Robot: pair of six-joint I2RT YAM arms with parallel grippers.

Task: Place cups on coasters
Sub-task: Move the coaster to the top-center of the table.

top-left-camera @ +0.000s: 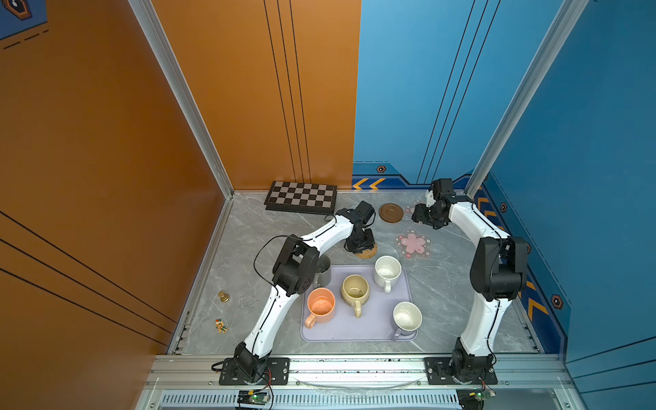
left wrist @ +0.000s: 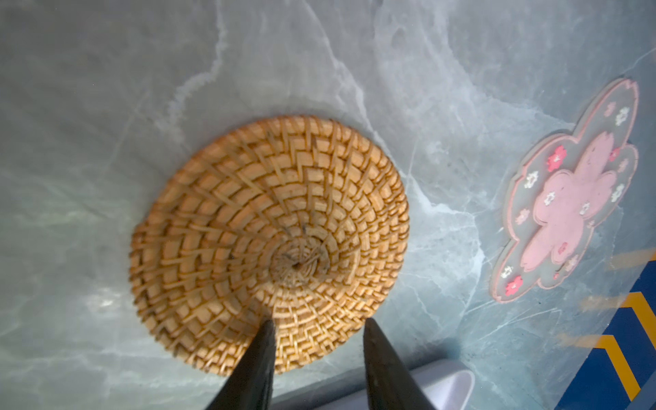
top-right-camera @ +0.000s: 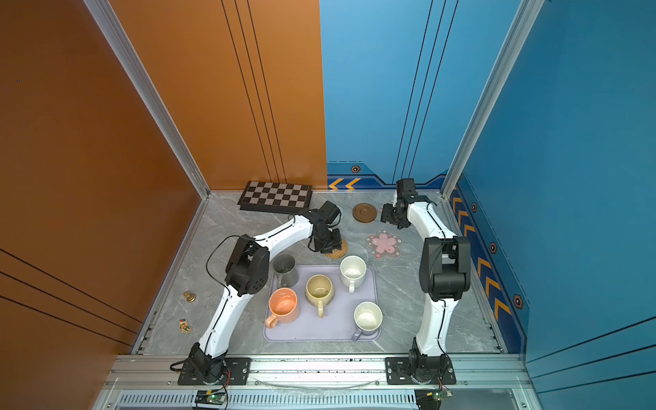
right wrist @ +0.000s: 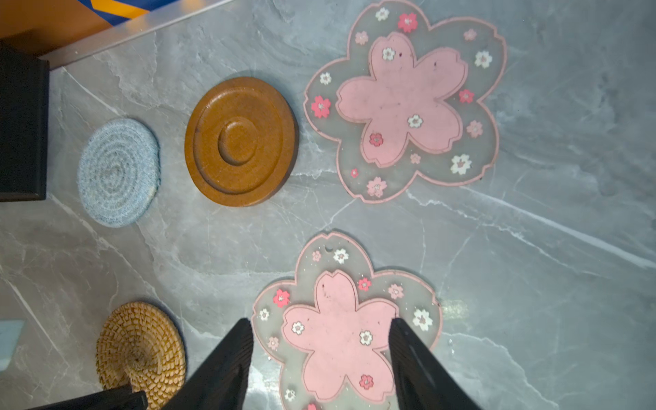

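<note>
Marble tabletop (top-left-camera: 443, 301): orange mug (top-left-camera: 321, 305), beige mug (top-left-camera: 355, 289), speckled mug (top-left-camera: 387, 271), lavender mug (top-left-camera: 407, 317) stand on the tray (top-left-camera: 372, 330), grey mug (top-right-camera: 285, 269) at its corner. My left gripper (left wrist: 317, 321) hangs over the rattan coaster (left wrist: 269, 241), jaws apart, empty. My right gripper (right wrist: 319, 321) over a flower coaster (right wrist: 337, 333), jaws apart, empty.

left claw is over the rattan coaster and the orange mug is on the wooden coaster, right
No: the orange mug stands on the lavender tray in both top views; the wooden coaster is bare. The left claw is over the rattan coaster, as you said.
</note>
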